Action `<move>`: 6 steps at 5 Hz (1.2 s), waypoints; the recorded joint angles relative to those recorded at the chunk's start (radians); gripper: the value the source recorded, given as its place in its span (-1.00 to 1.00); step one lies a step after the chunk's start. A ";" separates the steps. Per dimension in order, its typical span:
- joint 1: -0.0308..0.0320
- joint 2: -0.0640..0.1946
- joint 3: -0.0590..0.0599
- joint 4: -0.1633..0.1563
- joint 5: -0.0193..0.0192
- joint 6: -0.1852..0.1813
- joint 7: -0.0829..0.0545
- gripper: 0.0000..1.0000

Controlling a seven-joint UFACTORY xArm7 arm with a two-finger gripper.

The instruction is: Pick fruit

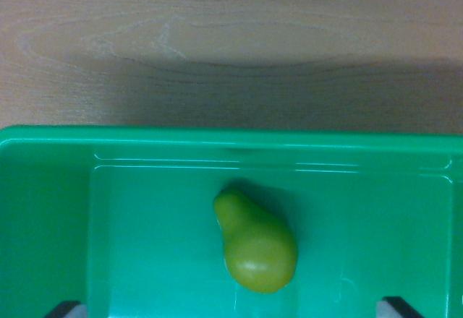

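Observation:
A yellow-green pear lies on the floor of a green plastic bin, its narrow end pointing to the upper left. Two dark fingertips of my gripper peek in at the bottom edge, one at the lower left and one at the lower right. They stand wide apart with the pear between and slightly above them in the picture. Nothing is held.
The bin's far rim runs across the middle of the view. Beyond it lies a light wooden tabletop, with a shadow along the bin's edge. The bin's side walls rise at the view's left and right.

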 joint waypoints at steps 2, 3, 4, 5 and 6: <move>-0.0018 0.013 0.000 -0.027 -0.0003 -0.039 -0.025 -1.00; -0.0038 0.027 0.000 -0.056 -0.0007 -0.083 -0.054 -1.00; -0.0038 0.027 0.000 -0.056 -0.0007 -0.083 -0.054 -1.00; -0.0058 0.041 0.000 -0.087 -0.0010 -0.128 -0.083 -1.00; -0.0058 0.041 0.000 -0.087 -0.0010 -0.128 -0.083 -1.00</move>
